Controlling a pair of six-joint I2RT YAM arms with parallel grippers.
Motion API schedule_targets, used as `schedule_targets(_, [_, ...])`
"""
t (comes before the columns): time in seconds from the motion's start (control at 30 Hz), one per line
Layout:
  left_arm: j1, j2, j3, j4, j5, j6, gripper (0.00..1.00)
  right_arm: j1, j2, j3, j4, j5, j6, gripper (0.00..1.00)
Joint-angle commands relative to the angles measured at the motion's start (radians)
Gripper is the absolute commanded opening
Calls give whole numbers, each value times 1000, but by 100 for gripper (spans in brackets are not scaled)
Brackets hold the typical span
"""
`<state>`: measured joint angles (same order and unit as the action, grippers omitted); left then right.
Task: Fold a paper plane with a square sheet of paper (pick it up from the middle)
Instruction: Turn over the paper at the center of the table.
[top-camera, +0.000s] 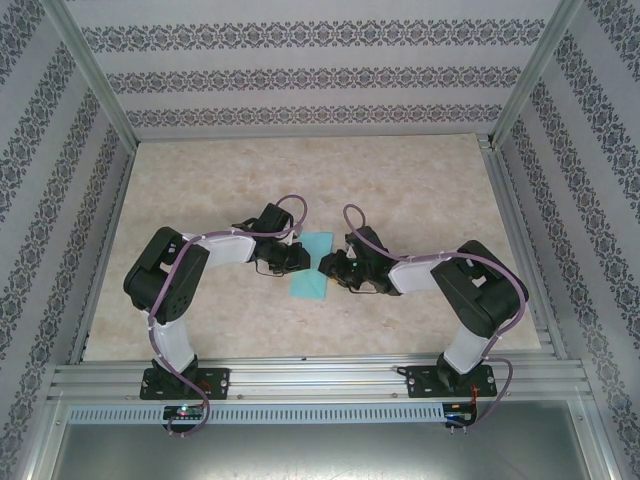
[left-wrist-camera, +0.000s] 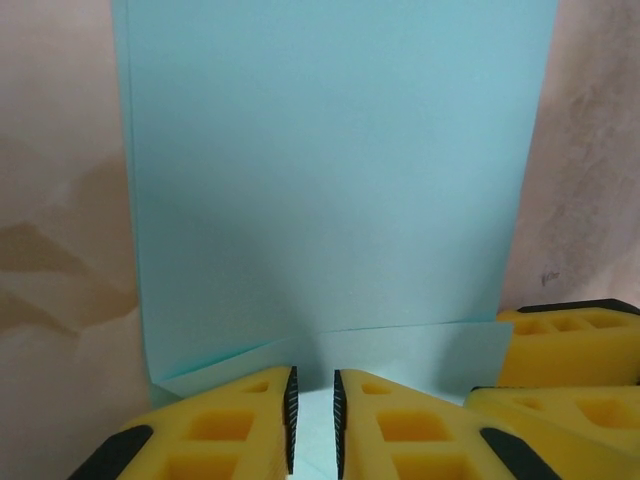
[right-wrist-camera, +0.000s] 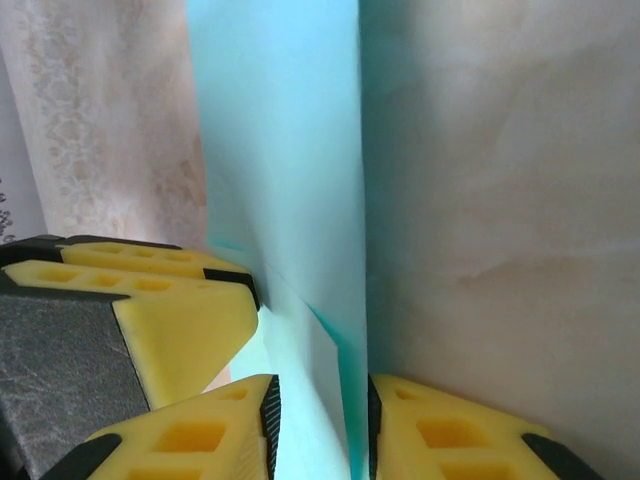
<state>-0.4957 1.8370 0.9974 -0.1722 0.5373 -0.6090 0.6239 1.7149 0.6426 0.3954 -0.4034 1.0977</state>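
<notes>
Two left fingers, yellow with black pads, were almost shut, with just a thin gap between them. Teal paper showed in that gap, but I could not tell if they were pinching it. The right fingers were wider apart and loose, and a lifted flap of the paper stood up in the space between them. Both pairs of fingers were close together, one on each side of the sheet of paper. From the left wrist, the sheet lay flat and stretched away, with a small fold by the fingertips. It sat in the middle of the pale, stone-looking tabletop. From above, both arms bent inward to reach it. Their bases sat on a metal rail at the near edge, and flowery patterned walls stood all around.
</notes>
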Motion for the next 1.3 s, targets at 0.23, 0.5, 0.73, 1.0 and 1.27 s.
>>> schedule_targets(0.23, [-7,-80,-17,39,-18,-52,23,-6,62,-52,210,-67,12,24])
schedule_targets(0.5, [-6,-149,-54,37,-73,-59,24,-8,77,-54,250,-81,15,21])
schedule_targets(0.73, [-6,-235,-95,42,-159,-68,25,-6,40,-44,192,-75,-16,15])
schedule_targets(1.0, [-4,-404,-191,57,-323,-90,28,-8,-112,7,-84,-1,-142,7])
schedule_targets(1.27, [-1,-596,-299,46,-520,-113,33,9,-347,154,-616,235,-341,7])
